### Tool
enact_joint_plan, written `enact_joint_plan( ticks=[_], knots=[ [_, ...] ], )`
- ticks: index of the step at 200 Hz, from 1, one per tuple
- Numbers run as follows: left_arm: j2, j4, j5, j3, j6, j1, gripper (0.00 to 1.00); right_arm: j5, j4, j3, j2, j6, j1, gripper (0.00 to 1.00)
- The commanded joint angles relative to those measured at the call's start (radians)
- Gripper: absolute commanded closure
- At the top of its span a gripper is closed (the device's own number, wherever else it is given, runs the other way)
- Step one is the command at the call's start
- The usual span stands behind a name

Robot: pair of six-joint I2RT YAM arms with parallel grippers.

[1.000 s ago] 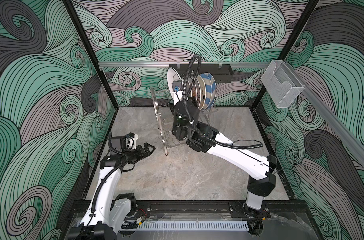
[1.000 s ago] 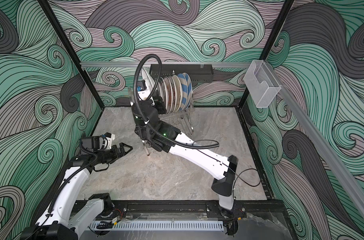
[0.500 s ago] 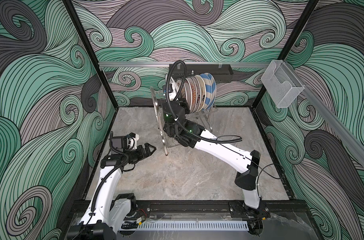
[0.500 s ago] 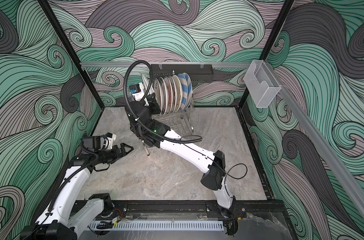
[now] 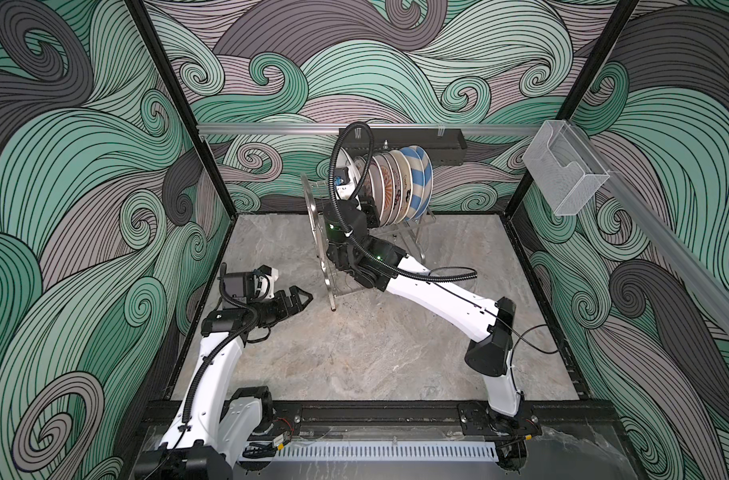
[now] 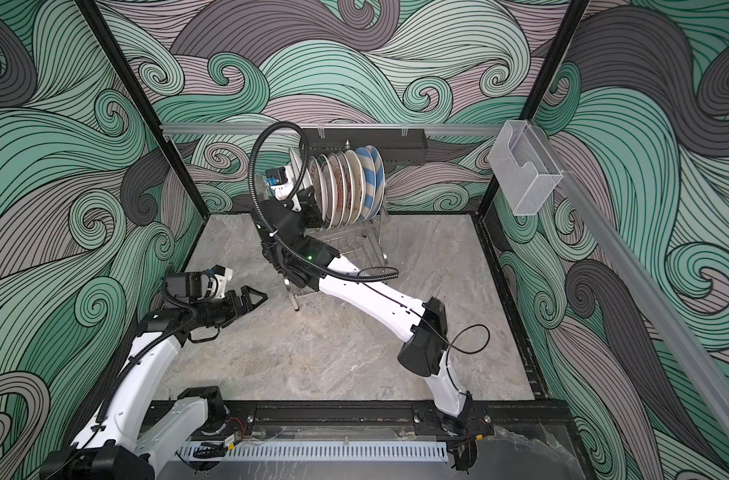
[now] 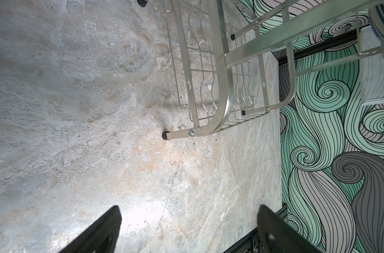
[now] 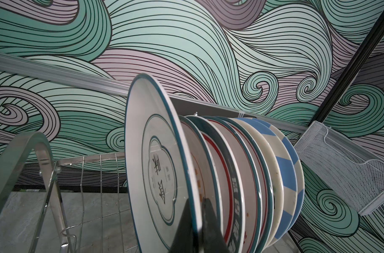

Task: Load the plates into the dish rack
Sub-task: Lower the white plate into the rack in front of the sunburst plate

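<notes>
Right hand (image 5: 370, 207) is up at the dish rack (image 5: 312, 216) on the far side of the table (image 5: 354, 353), largely hidden from above, so its grip cannot be read in either top view. Plates (image 5: 400, 183) stand on edge in a row on the rack's upper tier, with a blue-striped plate (image 5: 418, 183) at the right end and the teal-rimmed plate (image 5: 347, 160) at the left end, right by that hand. Left hand (image 5: 299, 296) sits low over the table, near-left of the rack and apart from it. Both top views show the same layout: rack (image 6: 375, 245), plate row (image 6: 350, 187), left hand (image 6: 252, 297). Left wrist view: this hand's fingers (image 7: 103, 227) are spread wide, holding nothing, with bare table between them. The rack's black-capped foot (image 7: 164, 135) rests on the table ahead, the lower wire shelf (image 7: 199, 65) beyond it. Right wrist view: the right hand's fingers (image 8: 186, 219) are pinched narrow on the teal-rimmed plate's rim, one on each face. This plate is upright with black characters on its face, just beside the next plate in the row. Its lower edge is hidden behind the fingers, so I cannot tell whether it sits in a slot.
</notes>
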Motion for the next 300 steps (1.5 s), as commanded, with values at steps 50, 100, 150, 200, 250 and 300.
enact_joint_plan(
  ticks=[50, 100, 150, 200, 250, 300],
  knots=[
    [0.018, -0.023, 0.008, 0.017, 0.027, -0.006, 0.01, 0.003, 0.007, 0.049, 0.018, 0.06, -0.014, 1.0],
    [0.018, -0.025, 0.008, 0.017, 0.027, -0.006, 0.01, -0.008, -0.083, 0.035, 0.024, 0.166, -0.026, 1.0],
    [0.018, -0.024, 0.008, 0.016, 0.028, -0.006, 0.01, -0.021, -0.097, 0.008, 0.013, 0.211, -0.031, 1.0],
    [0.018, -0.024, 0.006, 0.017, 0.028, -0.006, 0.01, -0.045, -0.165, 0.014, 0.014, 0.256, -0.032, 0.99],
    [0.018, -0.025, 0.007, 0.016, 0.027, -0.007, 0.01, -0.053, -0.186, 0.015, 0.001, 0.249, -0.032, 0.84],
    [0.017, -0.026, 0.001, 0.017, 0.028, -0.007, 0.01, -0.08, -0.202, 0.025, -0.024, 0.219, -0.029, 0.67]
  ],
)
